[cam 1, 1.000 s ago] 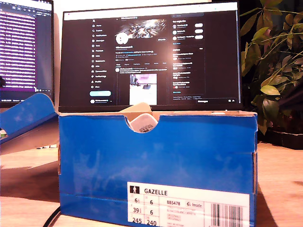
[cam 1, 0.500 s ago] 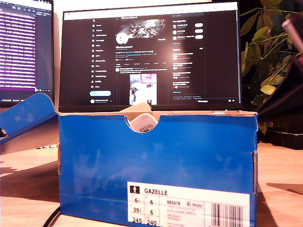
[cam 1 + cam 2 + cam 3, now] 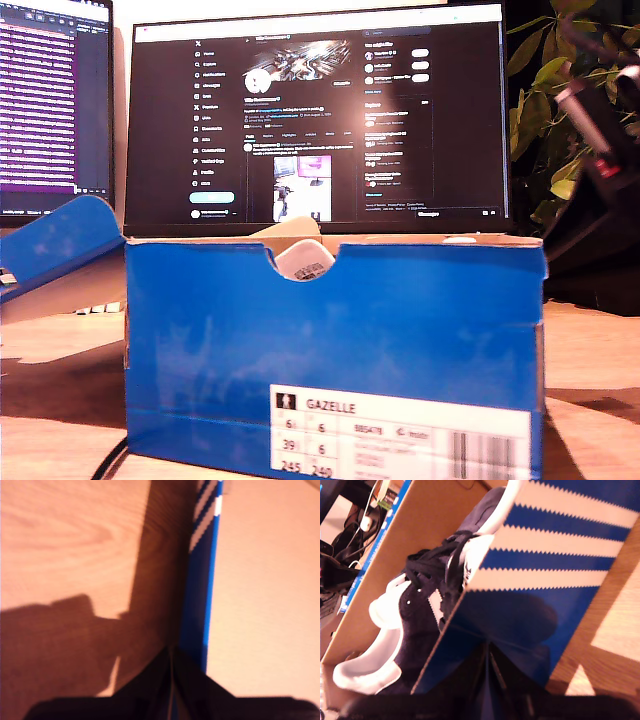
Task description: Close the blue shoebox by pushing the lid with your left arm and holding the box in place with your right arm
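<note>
Both grippers are nosing in with jaws clenched on nothing: my second gripper (image 3: 489,652) bracing the striped side of the shoebox (image 3: 335,340) mid-bench, my first gripper (image 3: 170,655) meeting the lid (image 3: 60,240) edge, next needing an inward push.

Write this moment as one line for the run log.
shoebox: open | lid: tilted outward | first gripper: at lid edge | second gripper: at box wall

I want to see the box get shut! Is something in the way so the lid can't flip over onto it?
Nothing visible blocks it. The lid hangs open at the exterior view's left; the shoebox top is open. A shoe peeks through the front notch, at rim level.
</note>
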Available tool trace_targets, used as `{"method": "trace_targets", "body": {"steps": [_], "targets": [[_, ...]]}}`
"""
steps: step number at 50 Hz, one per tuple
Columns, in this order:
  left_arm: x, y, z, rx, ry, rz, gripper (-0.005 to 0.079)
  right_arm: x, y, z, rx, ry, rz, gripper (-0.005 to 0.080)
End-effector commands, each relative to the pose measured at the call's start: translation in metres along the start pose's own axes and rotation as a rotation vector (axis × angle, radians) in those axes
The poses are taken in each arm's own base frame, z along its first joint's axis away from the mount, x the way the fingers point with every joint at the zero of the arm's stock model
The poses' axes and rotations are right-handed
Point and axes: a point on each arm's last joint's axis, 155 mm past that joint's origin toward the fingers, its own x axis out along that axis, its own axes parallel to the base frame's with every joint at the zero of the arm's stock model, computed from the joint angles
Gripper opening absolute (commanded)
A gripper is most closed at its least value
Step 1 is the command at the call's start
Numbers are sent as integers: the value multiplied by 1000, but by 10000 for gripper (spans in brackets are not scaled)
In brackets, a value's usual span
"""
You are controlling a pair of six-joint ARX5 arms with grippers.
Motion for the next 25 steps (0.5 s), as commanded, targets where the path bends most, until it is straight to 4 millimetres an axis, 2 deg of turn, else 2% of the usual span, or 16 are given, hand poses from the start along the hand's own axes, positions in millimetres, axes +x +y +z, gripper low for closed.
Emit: {"method": "trace_targets", "body": {"steps": [1,8,14,25], "targets": [[3,-6,-1,13,13,-31,-19,3,11,5,-24,-5,32,-11],[0,-15,3,19,5,-70,-19,5,10,1,-20,9,30,-11],[-6,-29,15,35,-7,-109,-19,5,10,1,-20,8,30,-11],[-25,-77,44,82,-23,-232,-19,5,10,1,-24,8,30,-11]]}}
